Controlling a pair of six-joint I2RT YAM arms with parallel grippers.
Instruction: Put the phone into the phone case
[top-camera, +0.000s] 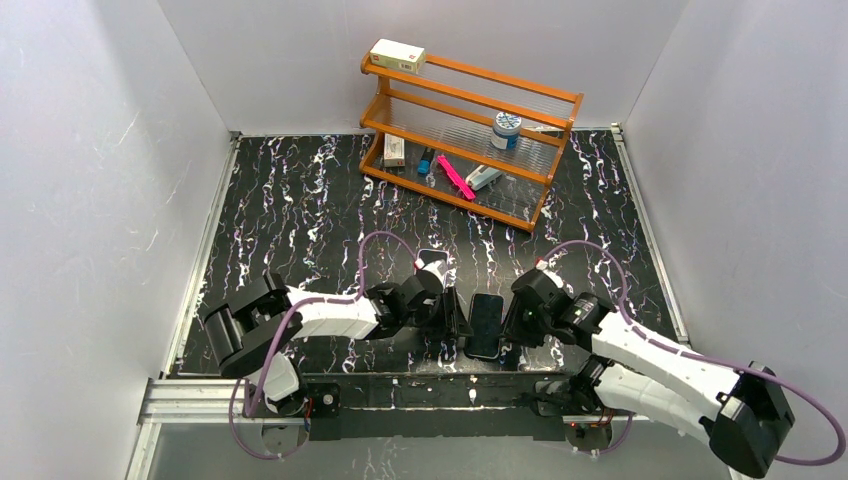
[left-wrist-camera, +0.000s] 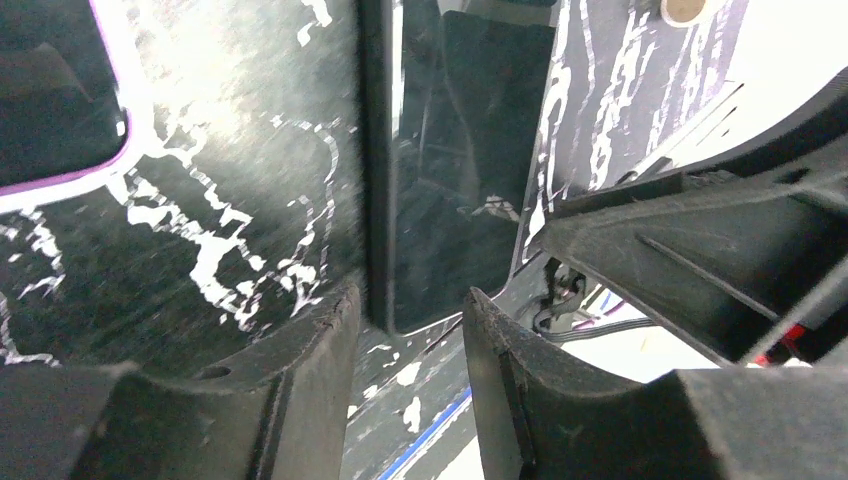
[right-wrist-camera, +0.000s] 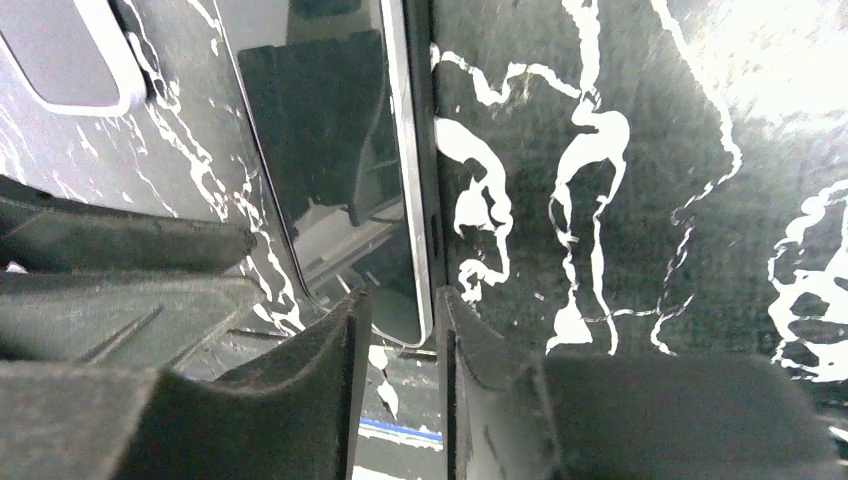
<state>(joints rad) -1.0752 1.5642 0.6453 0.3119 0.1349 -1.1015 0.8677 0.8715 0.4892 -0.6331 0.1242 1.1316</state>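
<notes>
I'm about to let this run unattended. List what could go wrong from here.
The left end effector and right end effector flank only thin corner edges of the phone; it may slip or twist. The lavender-edged phone lies close beside the left end effector and could get knocked.

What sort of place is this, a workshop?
Most likely a robot test booth in a lab: a left arm and right arm bolted by a black marbled table, plain white walls boxing it in, and a wooden rack of small props.
</notes>
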